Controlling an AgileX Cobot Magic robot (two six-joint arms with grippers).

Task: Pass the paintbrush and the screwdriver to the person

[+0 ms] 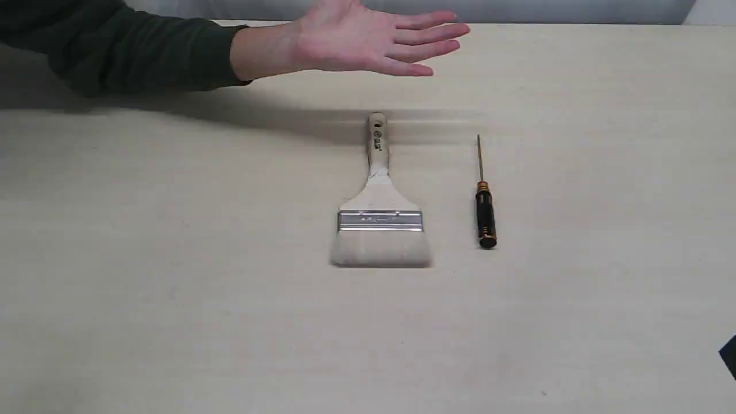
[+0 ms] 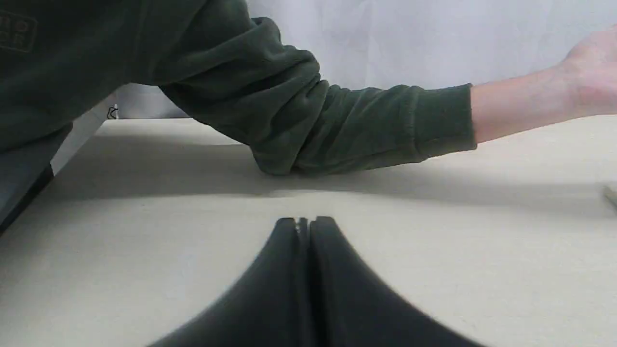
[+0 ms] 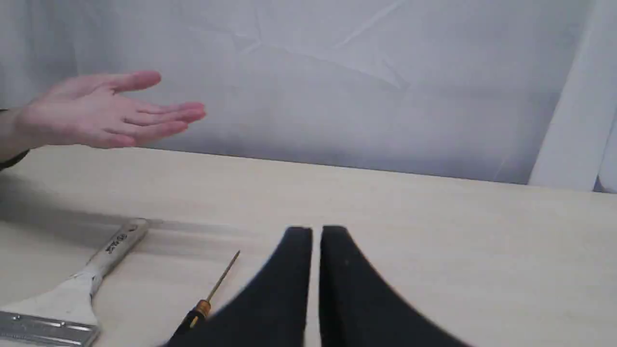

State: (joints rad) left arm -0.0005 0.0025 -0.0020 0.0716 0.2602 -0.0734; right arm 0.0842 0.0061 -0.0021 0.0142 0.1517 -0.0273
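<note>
The right gripper (image 3: 315,231) has its two black fingers almost together, with only a thin slit between them and nothing held. The left gripper (image 2: 303,221) is closed too, its fingertips touching and empty, over the pale table (image 1: 172,299). The screwdriver (image 1: 485,215) lies flat just beside the right gripper, on the side toward the left arm. Its black handle is partly hidden behind that gripper's finger, and its thin shaft points away, ahead of the fingertips. The paintbrush (image 1: 379,220) lies beyond the screwdriver, near it but apart and roughly parallel, with its handle pointing ahead and its bristles back. Farther ahead, past the end of the brush handle, the person's hand (image 1: 368,40) is held open with fingers stretched out, raised off the table. The green sleeve (image 2: 337,130) rests on the table straight ahead of the left gripper. A white cloth (image 3: 385,72) hangs behind.
</note>
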